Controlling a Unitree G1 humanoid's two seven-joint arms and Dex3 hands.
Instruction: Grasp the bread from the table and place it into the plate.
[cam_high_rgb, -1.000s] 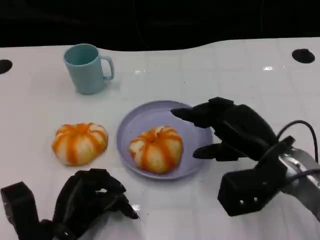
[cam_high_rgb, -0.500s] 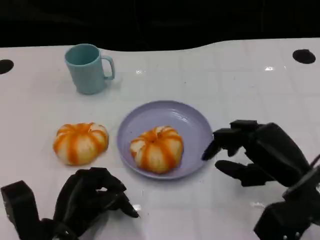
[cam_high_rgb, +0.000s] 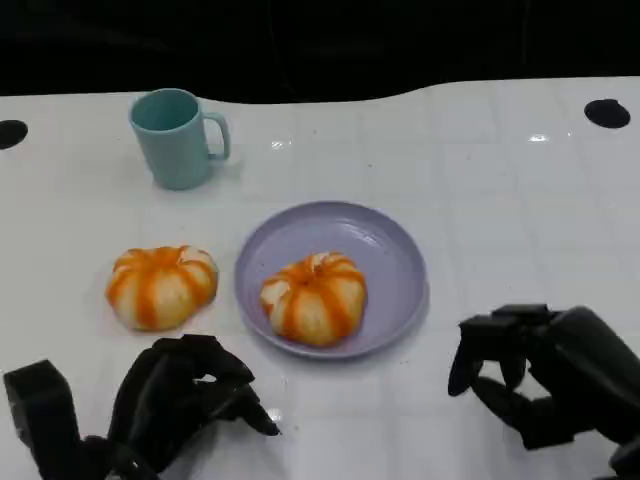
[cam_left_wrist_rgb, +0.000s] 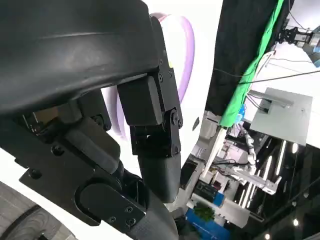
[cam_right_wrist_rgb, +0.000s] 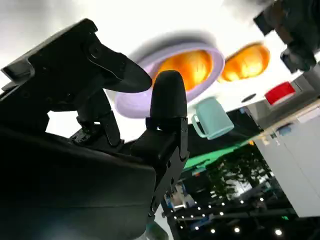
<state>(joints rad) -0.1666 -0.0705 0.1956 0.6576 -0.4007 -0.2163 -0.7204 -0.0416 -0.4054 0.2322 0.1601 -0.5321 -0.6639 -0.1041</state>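
One orange-striped bread bun (cam_high_rgb: 313, 297) lies on the lilac plate (cam_high_rgb: 390, 250) at the middle of the table. A second bun (cam_high_rgb: 160, 285) of the same look sits on the table just left of the plate. In the right wrist view the bun on the plate (cam_right_wrist_rgb: 192, 66), the plate (cam_right_wrist_rgb: 131, 102) and the other bun (cam_right_wrist_rgb: 245, 61) show beyond the fingers. My right hand (cam_high_rgb: 545, 370) hovers near the front right, apart from the plate, fingers closed and empty. My left hand (cam_high_rgb: 175, 400) hovers at the front left below the loose bun, its fingers curled in and holding nothing.
A pale teal mug (cam_high_rgb: 177, 137) stands at the back left, handle to the right. Black round marks sit at the far right (cam_high_rgb: 607, 112) and far left edge (cam_high_rgb: 10, 131) of the white table (cam_high_rgb: 500, 190). The right half of the table is bare.
My right hand has drawn back from the plate toward the front right corner, leaving the bun on the plate. The left hand and the loose bun have not moved.
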